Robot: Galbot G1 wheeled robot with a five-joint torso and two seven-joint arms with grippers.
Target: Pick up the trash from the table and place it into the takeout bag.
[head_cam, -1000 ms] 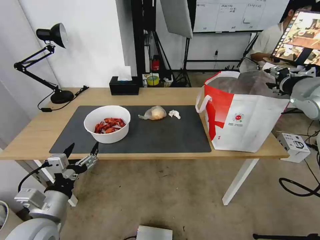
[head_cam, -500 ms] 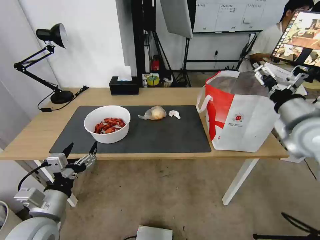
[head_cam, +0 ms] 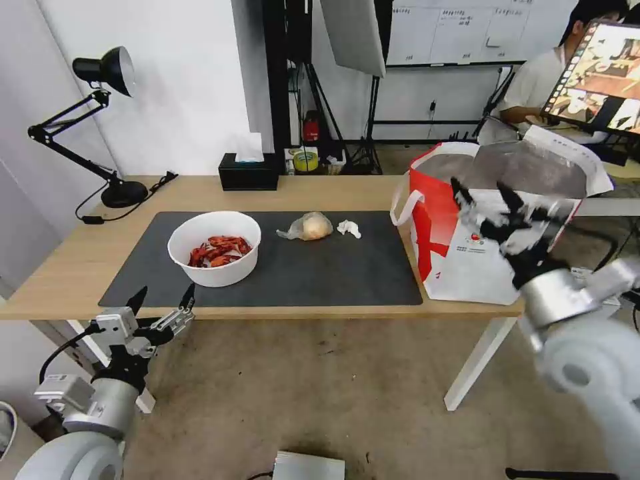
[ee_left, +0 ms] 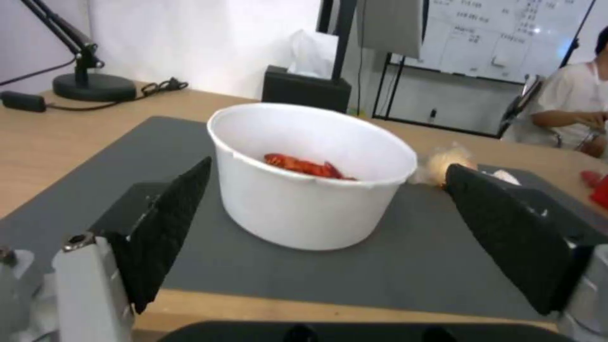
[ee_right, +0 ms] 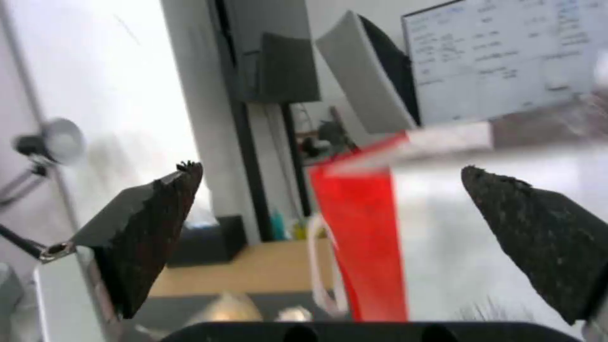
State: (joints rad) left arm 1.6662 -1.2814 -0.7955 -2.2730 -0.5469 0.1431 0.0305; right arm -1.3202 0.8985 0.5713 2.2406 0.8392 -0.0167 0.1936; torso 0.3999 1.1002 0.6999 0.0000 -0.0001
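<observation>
bowl (head_cam: 214, 257): white, red crayfish | mat (head_cam: 320, 273): dark grey | takeout bag (head_cam: 467, 257): white, red sides, silver lining

— What is standing between my left pincer (head_cam: 163, 301) and the mat?

— Only the desk (head_cam: 60, 267) edge; my fingers are spreading wide just before the white bowl (head_cam: 213, 257), with bare mat on both sides of it.

— And on the right?

— My right pincer (head_cam: 490, 210) is hanging open in front of the takeout bag (head_cam: 493, 260), whose tall white wall is blocking the way. Open mat is lying between the bag and the crumpled tissue (head_cam: 349, 228).
</observation>
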